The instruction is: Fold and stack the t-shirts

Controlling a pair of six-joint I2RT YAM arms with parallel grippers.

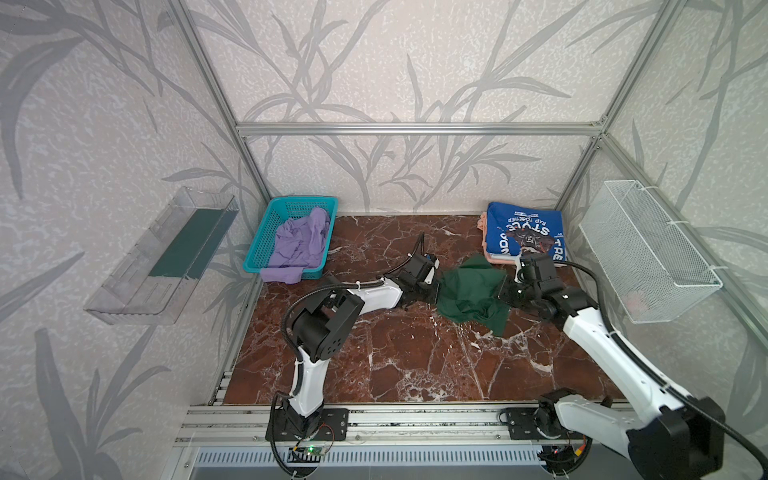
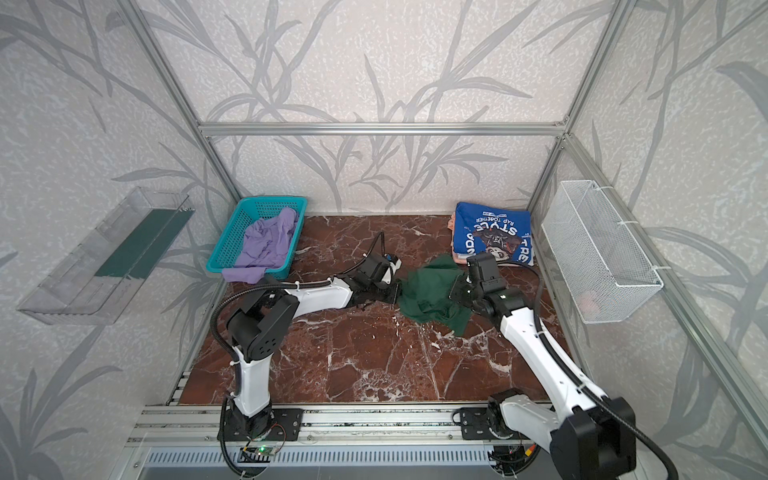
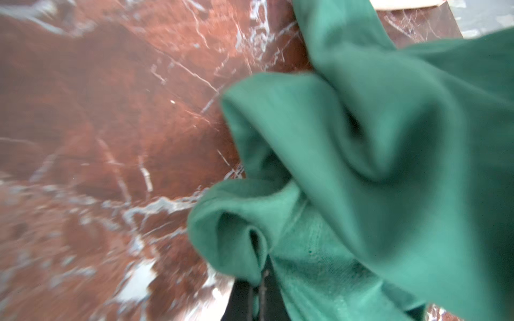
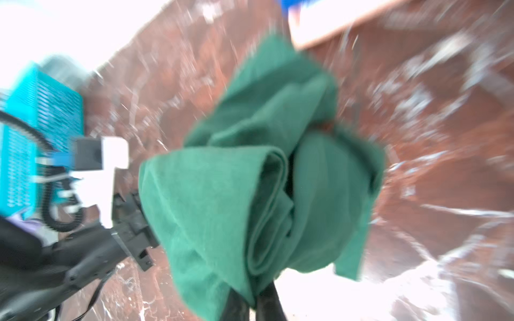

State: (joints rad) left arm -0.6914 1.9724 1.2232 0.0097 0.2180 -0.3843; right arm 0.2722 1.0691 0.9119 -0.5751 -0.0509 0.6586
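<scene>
Left wrist view, Mia: the left claw (image 3: 257, 278) is pinched shut on a rolled edge of the green shirt (image 3: 389, 166).

And on the other side, Tom?

The right claw (image 4: 257, 294) is closed on bunched folds at the opposite side. In a top view the shirt hangs crumpled between them, mid-counter (image 1: 415, 365), just in front of the folded blue shirt (image 1: 525, 230) lying on the peach shirt (image 1: 483, 224).

How will it handle?

Light, limp, not slippery, I'd judge; it sags wherever it's unsupported. Both grips look like wads, several layers deep, so spreading may drag hidden folds along.

Better holds?

Single-layer spots: shoulder seams or hem corners. I can't pick them out in this bundle. The purple shirt (image 1: 299, 245) waits in the basket (image 1: 286, 206).
</scene>
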